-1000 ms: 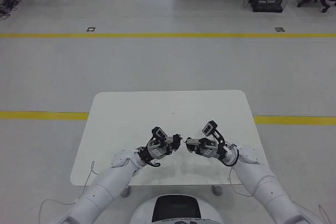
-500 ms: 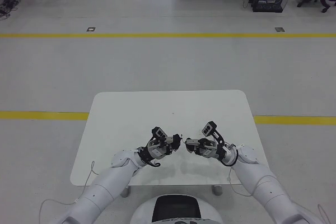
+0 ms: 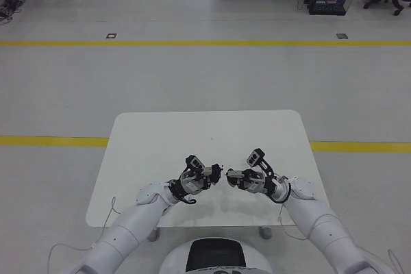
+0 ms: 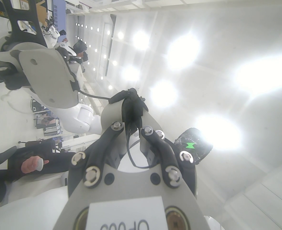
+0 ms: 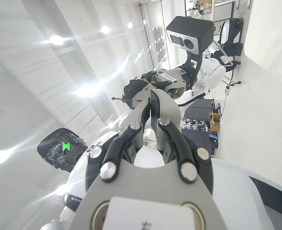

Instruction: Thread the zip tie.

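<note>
**Bring tip and head in line**

The left gripper (image 3: 213, 175) is clamped on the thin black plastic zip tie (image 5: 121, 99), above the near part of the white rectangular table (image 3: 192, 130). The right gripper (image 3: 231, 177), just beside, has its fingers pressed together. I think the tip must meet the head straight, slowly.

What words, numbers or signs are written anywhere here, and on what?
Left wrist label: upside down and cut off by the picture's edge, not readable whole.
Right wrist label: cut off, unreadable.
Green sign on a black screen: a bowtie-shaped symbol, no letters.
</note>
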### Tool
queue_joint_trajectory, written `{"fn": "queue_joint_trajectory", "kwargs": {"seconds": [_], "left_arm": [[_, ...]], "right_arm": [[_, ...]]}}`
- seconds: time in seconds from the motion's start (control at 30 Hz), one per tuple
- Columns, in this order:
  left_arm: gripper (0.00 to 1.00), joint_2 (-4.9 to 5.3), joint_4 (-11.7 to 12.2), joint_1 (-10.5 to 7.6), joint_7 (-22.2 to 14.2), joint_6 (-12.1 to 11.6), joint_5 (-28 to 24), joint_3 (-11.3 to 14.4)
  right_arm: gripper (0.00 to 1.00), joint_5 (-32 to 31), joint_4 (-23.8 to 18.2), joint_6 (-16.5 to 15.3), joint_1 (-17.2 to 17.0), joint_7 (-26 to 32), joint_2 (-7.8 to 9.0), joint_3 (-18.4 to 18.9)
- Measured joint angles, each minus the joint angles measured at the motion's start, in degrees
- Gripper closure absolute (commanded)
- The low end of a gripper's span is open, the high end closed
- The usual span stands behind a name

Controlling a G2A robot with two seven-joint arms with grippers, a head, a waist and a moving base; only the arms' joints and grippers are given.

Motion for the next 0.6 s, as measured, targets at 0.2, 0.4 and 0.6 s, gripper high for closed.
{"fn": "queue_joint_trajectory", "kwargs": {"seconds": [0.2, 0.4, 0.6], "left_arm": [[1.0, 0.0, 0.0, 0.0, 0.0, 0.0, 0.0, 0.0], [1.0, 0.0, 0.0, 0.0, 0.0, 0.0, 0.0, 0.0], [1.0, 0.0, 0.0, 0.0, 0.0, 0.0, 0.0, 0.0]], "right_arm": [[1.0, -0.17, 0.17, -0.02, 0.04, 0.02, -0.09, 0.03], [1.0, -0.3, 0.3, -0.03, 0.05, 0.02, -0.16, 0.08], [1.0, -0.51, 0.42, 0.06, 0.08, -0.04, -0.23, 0.12]]}}
